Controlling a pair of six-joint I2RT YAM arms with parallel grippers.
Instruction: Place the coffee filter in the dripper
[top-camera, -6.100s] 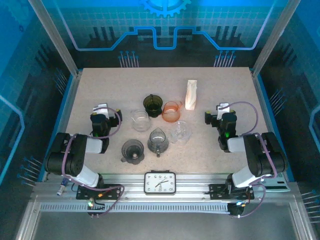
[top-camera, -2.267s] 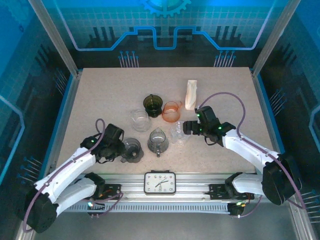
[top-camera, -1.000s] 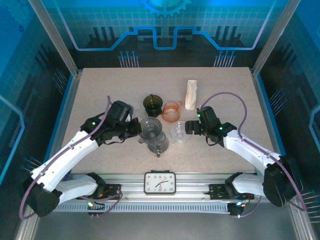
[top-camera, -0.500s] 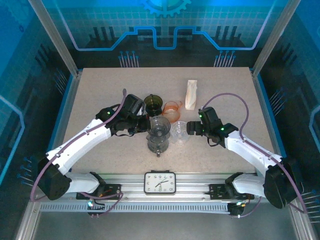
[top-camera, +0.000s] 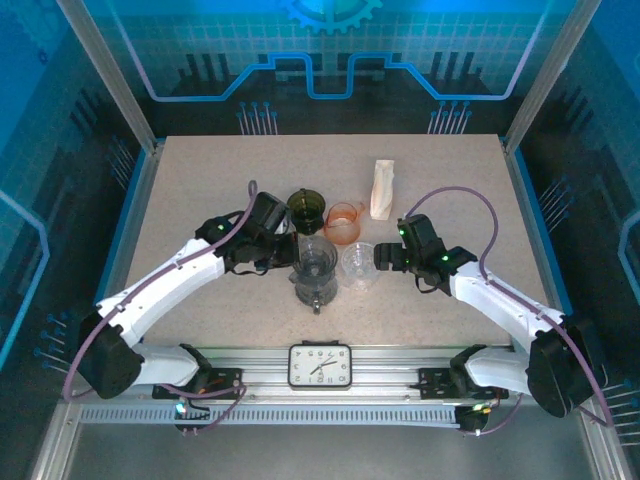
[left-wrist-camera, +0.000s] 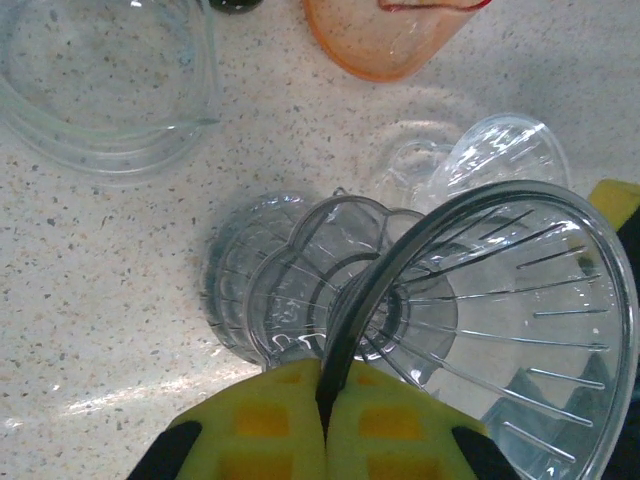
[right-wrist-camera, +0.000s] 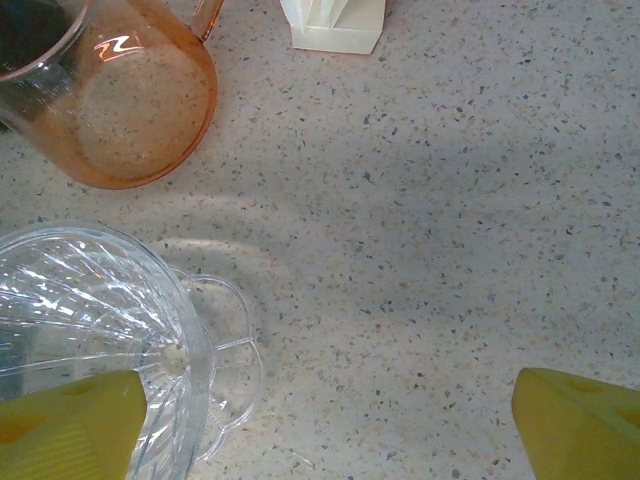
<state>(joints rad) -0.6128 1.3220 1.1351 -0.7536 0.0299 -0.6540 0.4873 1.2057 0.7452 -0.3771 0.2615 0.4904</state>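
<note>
Our left gripper (left-wrist-camera: 325, 395) has its jaws pinched together on the rim of the smoky dripper (left-wrist-camera: 500, 300), which hangs just ahead of them over a glass carafe (left-wrist-camera: 290, 290). Our right gripper (right-wrist-camera: 325, 425) holds its jaws wide apart, with the clear dripper (right-wrist-camera: 80, 310) just beside one finger. Both arms stretch forward and bend inward toward each other. The coffee filter (right-wrist-camera: 335, 22) stands ahead of the right jaws, well apart.

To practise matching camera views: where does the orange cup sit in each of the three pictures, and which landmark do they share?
Top external: orange cup near the table's centre.
Left wrist: top edge, right of centre, cut off.
Right wrist: upper left corner.
Shared landmark: the clear ribbed dripper, close by in every view.
</note>
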